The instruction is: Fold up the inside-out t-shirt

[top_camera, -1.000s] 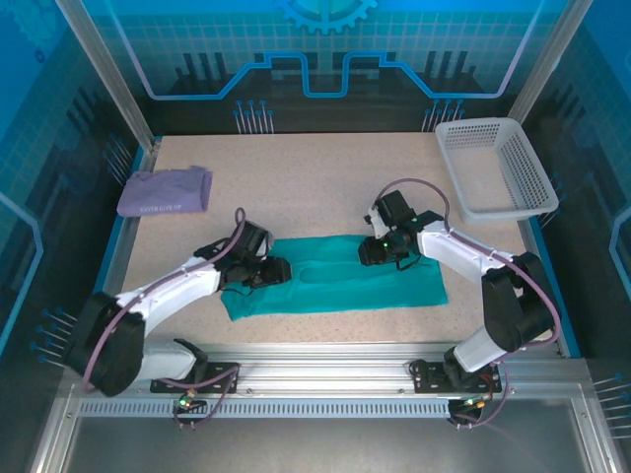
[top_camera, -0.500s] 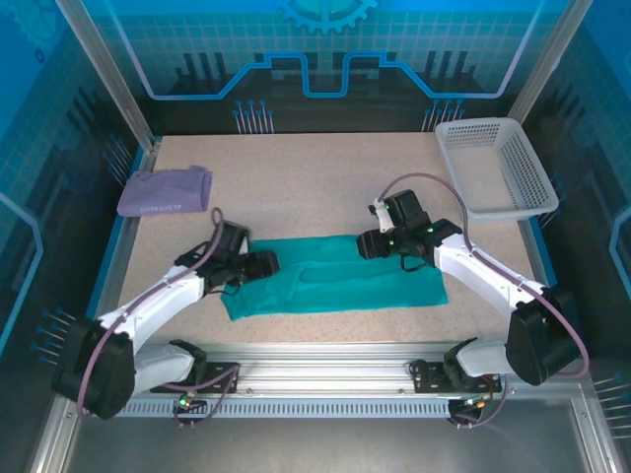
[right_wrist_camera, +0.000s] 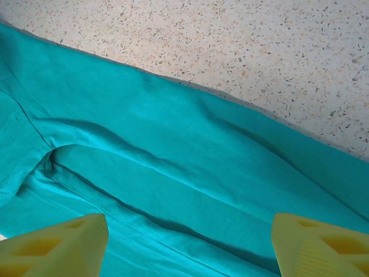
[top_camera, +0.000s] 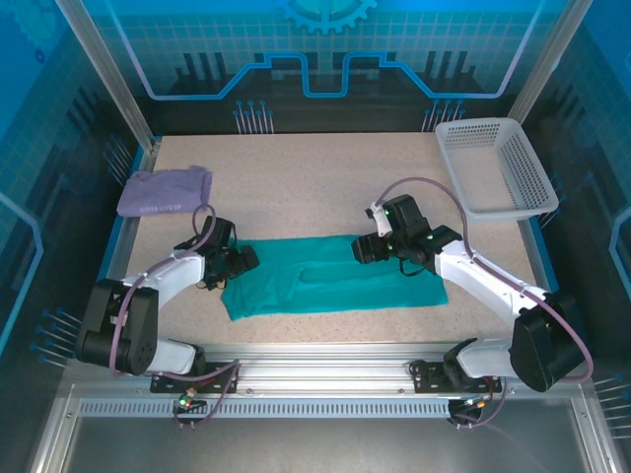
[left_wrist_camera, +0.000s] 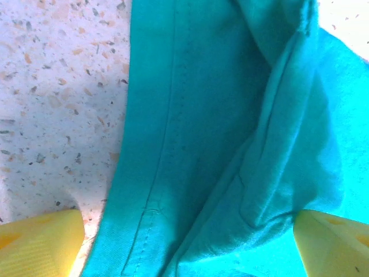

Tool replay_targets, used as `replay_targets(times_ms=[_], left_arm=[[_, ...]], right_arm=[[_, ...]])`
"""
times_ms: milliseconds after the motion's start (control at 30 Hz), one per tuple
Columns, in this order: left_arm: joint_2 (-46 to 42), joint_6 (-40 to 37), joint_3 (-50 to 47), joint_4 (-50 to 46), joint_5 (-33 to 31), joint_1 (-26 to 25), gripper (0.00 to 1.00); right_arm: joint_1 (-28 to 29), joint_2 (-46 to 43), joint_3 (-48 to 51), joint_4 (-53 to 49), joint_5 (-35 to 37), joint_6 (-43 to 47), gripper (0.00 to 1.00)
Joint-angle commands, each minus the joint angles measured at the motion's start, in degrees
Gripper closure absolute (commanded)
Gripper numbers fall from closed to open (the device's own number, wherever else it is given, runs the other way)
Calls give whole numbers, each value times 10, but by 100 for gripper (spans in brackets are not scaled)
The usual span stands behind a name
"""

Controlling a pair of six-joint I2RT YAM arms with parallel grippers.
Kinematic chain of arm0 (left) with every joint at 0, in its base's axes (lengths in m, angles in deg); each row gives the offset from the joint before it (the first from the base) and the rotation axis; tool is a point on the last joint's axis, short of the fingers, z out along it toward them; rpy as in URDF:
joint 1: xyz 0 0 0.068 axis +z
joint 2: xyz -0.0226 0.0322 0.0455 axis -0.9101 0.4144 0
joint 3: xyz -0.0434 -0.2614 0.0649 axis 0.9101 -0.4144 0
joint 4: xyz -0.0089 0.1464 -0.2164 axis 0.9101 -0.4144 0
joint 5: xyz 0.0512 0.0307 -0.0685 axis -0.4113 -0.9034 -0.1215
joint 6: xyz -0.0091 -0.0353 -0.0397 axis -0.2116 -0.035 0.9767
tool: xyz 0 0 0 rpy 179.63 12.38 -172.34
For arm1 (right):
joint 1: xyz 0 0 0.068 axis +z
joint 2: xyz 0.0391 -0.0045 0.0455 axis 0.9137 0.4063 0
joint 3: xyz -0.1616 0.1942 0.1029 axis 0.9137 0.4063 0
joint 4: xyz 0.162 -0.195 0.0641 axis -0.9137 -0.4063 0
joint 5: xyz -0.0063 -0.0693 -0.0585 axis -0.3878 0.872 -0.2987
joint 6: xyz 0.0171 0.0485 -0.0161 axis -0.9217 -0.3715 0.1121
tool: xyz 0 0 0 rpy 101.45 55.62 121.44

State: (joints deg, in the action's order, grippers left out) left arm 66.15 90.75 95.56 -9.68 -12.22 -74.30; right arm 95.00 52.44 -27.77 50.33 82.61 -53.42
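At ten o'clock on your speckled table (top_camera: pixel 296 187) lies a folded lavender garment (top_camera: pixel 165 191), near the left edge. At two o'clock you have a white mesh basket (top_camera: pixel 532 175), upright.

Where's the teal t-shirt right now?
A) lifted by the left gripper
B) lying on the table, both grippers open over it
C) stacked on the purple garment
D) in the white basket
B: the t-shirt lies stretched out on the table, and the wrist views show the left gripper and right gripper with fingers spread, pinching nothing.
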Motion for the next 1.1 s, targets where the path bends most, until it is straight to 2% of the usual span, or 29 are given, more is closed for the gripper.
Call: replay_targets(times_ms=[0, 67, 233, 433, 667, 767, 933, 1067], left_arm=[[28, -22, -5, 39, 96, -14, 8], [20, -23, -12, 50, 119, -32, 12], [12, -19, -18, 65, 124, -84, 25], [37, -18, -19, 87, 123, -111, 41], [44, -34, -25, 92, 73, -110, 73], [44, -44, -29, 96, 66, -104, 98], [5, -46, -24, 71, 46, -97, 100], [-37, -70, 33, -34, -27, -97, 100]], right_arm=[[8, 11, 0, 13, 1, -1, 24], [8, 16, -2, 12, 0, -5, 24], [7, 25, -3, 10, 2, -11, 24], [8, 35, -1, 8, -1, -17, 24], [9, 34, 4, 7, 1, -21, 25], [9, 36, 5, 6, 2, -21, 25], [9, 32, 4, -4, 14, -15, 25], [7, 20, 2, -15, 36, -4, 25]])
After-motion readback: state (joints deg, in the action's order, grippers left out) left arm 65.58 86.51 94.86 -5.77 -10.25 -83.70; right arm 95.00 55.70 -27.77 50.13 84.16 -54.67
